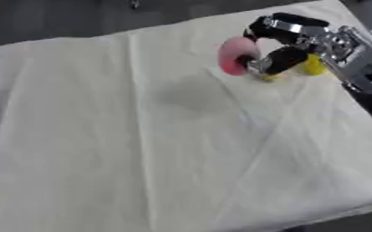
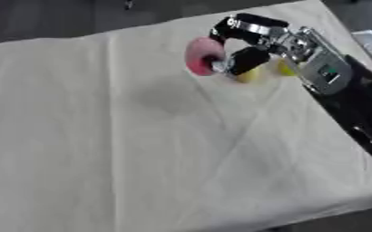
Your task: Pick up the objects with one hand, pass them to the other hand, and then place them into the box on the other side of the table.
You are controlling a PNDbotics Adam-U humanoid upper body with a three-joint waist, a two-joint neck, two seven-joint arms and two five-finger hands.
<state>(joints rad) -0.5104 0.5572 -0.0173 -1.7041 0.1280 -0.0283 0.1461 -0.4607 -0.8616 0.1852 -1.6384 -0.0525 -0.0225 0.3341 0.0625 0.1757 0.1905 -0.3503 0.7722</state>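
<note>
One hand in view: the right hand (image 1: 288,43), coming in from the upper right corner over the cream cloth (image 1: 141,149) on the table.
Hand state: fingers and thumb curled round a pink ball (image 1: 235,55), looks like a toy peach; it's pinched at the side facing the palm.
Where the ball is: held up off the cloth near the far right part of the table. There's a soft shadow on the cloth below and to its left, so I'd say it's airborne.
Key relation: the ball sticks out from the fingers toward the robot's left, rounded side pointing that way too. That's the side the other hand would have to come from, so the free half is already offered toward it.
Left hand: not showing in either view, so right now only the right one is anywhere near.
Count: one pink ball, plus two yellow bits (image 2: 249,75) just behind the fingers, can't tell what they are or if they're touching the hand.
Box: none visible.
My guess on stage: pick-up done, handover not yet.
</note>
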